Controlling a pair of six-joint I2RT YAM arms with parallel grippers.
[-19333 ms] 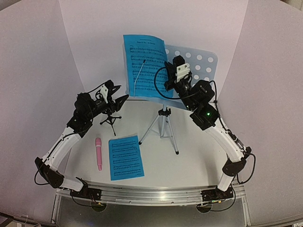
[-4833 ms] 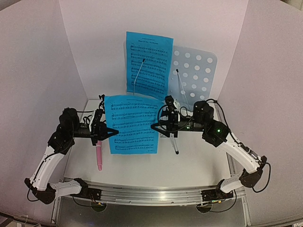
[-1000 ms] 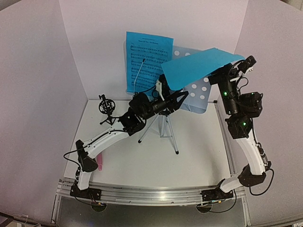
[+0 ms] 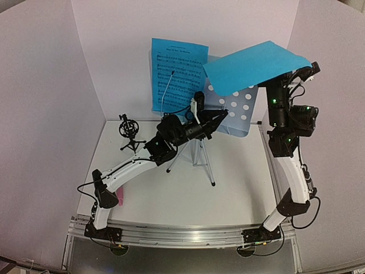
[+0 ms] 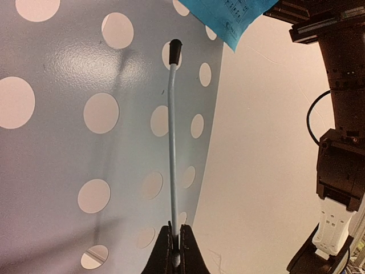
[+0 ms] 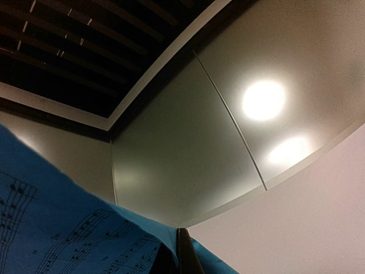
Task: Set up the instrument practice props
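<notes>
The pale-blue perforated music-stand desk (image 4: 242, 108) is standing on silver tripod legs (image 4: 201, 157) toward the back of the white table (image 4: 239, 177). One blue printed sheet-music page (image 4: 178, 77) is leaning upright against the left half of the desk, with a thin white wire retainer (image 4: 166, 91) lying across its face.

The left end effector (image 4: 224, 115) is reaching in at the desk's lower edge. It is pinching, jaws closed, the base of a second pale wire retainer arm (image 5: 172, 142). In the left wrist view this arm is running up over the dotted face of the desk and ending in a black tip (image 5: 176, 47), and it is casting a shadow to one side.

The right end effector (image 4: 307, 69) is raised high at the right of the stand and is clamping the edge of a second blue sheet (image 4: 254, 68). That sheet is hanging nearly flat above the right half of the desk, with its plain side turned to the top camera. In the right wrist view its printed staves are showing beside the closed fingertips (image 6: 183, 251).

The pink stick microphone (image 4: 122, 197) is lying on the table at the near left, partly hidden behind the left arm. The small black tripod mic mount (image 4: 129, 131) is standing at the back left, well apart from the microphone.
</notes>
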